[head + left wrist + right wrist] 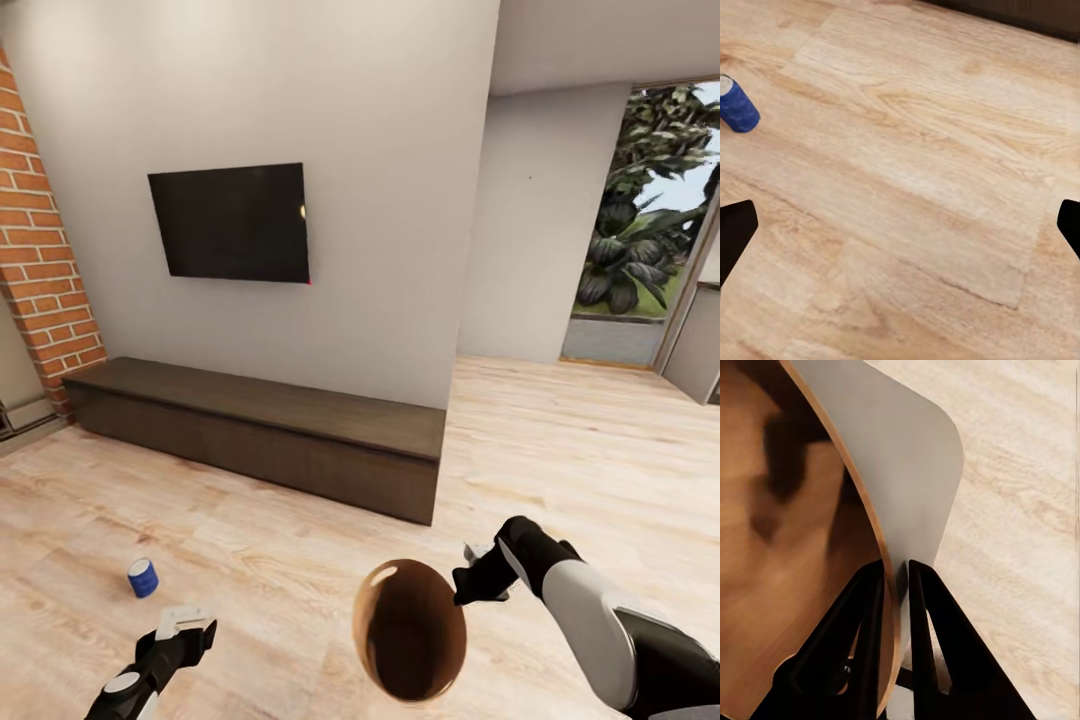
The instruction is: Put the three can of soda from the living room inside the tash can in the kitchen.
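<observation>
A dark blue soda can stands on the wood floor, a little ahead and to the left of my left gripper. That gripper hangs open with nothing in it. In the left wrist view the can lies well off to one side of the wide-spread fingers. My right gripper is shut on the rim of the brown bin, which it holds off the floor with the mouth tilted toward me. The right wrist view has the fingers pinching the bin wall. The orange cans are out of view.
This is the living room: a black TV on a white wall, a long dark low cabinet beneath it, a brick fireplace at the left. Wood floor runs right toward a glass opening with plants.
</observation>
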